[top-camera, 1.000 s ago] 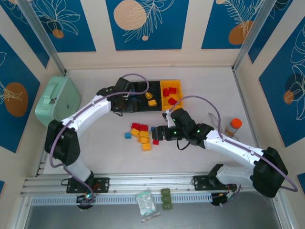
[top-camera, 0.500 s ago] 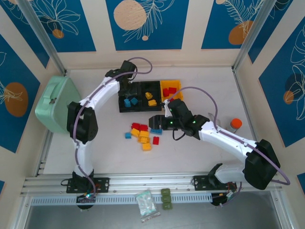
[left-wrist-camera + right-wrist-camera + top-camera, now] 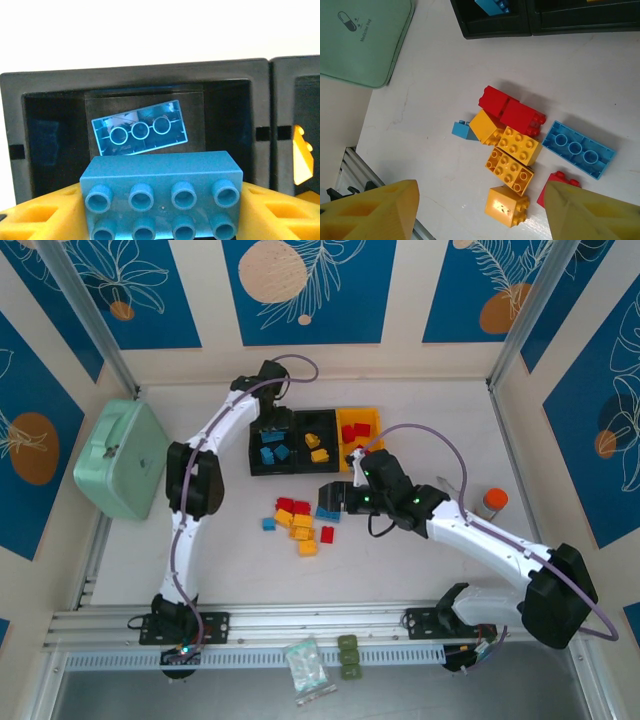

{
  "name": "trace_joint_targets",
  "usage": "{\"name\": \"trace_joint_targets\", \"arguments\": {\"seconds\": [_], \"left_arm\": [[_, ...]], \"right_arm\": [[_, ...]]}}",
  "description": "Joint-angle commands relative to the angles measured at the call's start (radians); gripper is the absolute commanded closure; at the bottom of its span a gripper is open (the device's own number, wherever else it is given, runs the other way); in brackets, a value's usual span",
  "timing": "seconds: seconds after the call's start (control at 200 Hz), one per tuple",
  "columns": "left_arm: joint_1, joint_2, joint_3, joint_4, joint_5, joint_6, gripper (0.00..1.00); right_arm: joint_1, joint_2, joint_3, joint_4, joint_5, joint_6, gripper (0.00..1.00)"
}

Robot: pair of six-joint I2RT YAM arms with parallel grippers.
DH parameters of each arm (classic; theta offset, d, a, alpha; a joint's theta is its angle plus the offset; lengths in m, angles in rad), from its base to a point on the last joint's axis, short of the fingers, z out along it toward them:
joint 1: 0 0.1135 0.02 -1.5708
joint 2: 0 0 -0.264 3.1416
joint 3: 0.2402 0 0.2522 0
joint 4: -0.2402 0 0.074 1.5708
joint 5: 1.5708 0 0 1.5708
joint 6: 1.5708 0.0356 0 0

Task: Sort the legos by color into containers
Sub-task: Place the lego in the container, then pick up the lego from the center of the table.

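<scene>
My left gripper is shut on a blue two-by-four lego, gripped between its yellow fingers just before the left black container. Inside that bin a blue brick lies upside down. From above, the left gripper hangs at the far side of the three containers: left black, middle black, yellow-orange. My right gripper is open above the loose legos: red, yellow, blue. It hovers over the pile in the top view too.
A mint-green case stands at the left. An orange-capped bottle is at the right. Green blocks and a plastic bag lie by the near rail. Red bricks sit in the yellow-orange bin, yellow ones in the middle bin.
My left arm has lowered and swung to the far side of the bins, uncovering the left bin's blue bricks. The right gripper shifted slightly away from the near edge, over the pile.
</scene>
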Motion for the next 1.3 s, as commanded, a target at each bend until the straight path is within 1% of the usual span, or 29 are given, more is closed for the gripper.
{"name": "trace_joint_targets", "arguments": {"seconds": [0.0,0.16,0.27,0.365,0.45,0.62,0.78,0.94,1.03,1.08,1.111,1.191,1.216,1.296], "left_arm": [[0.007,0.032,0.062,-0.056,-0.030,0.015,0.33],[0.007,0.025,0.081,-0.069,-0.043,0.017,0.26],[0.007,-0.003,0.077,-0.081,-0.037,0.017,0.23],[0.005,-0.051,0.052,-0.083,-0.027,0.019,0.24],[0.004,-0.127,-0.025,-0.048,-0.004,0.020,0.25],[-0.001,-0.311,-0.231,0.038,0.058,0.018,0.25],[-0.008,-0.494,-0.478,0.132,0.158,0.010,0.25],[-0.016,-0.683,-0.752,0.251,0.304,-0.014,0.25],[-0.023,-0.796,-0.907,0.313,0.362,-0.037,0.25],[-0.026,-0.856,-0.981,0.332,0.375,-0.050,0.25],[-0.028,-0.891,-1.027,0.341,0.382,-0.057,0.25],[-0.035,-0.988,-1.139,0.361,0.402,-0.075,0.25],[-0.036,-1.017,-1.178,0.367,0.407,-0.082,0.25],[-0.039,-1.111,-1.290,0.390,0.427,-0.115,0.25]], "right_arm": [[-0.004,-0.037,-0.025,-0.023,0.013,0.012,0.33],[-0.004,-0.051,-0.048,-0.018,0.011,0.027,0.33],[0.002,-0.057,-0.059,-0.016,0.012,0.034,0.33],[0.007,-0.064,-0.067,-0.022,0.019,0.038,0.33],[0.011,-0.077,-0.070,-0.036,0.029,0.039,0.33],[0.008,-0.088,-0.058,-0.113,0.062,0.057,0.33],[0.007,-0.058,-0.026,-0.222,0.116,0.104,0.32],[0.013,0.023,0.038,-0.319,0.168,0.141,0.30],[0.020,0.076,0.072,-0.344,0.189,0.154,0.24],[0.024,0.104,0.092,-0.355,0.201,0.164,0.23],[0.024,0.119,0.103,-0.363,0.211,0.170,0.21],[0.024,0.172,0.137,-0.386,0.225,0.183,0.20],[0.024,0.186,0.151,-0.392,0.228,0.185,0.18],[0.025,0.243,0.189,-0.408,0.237,0.194,0.18]]}}
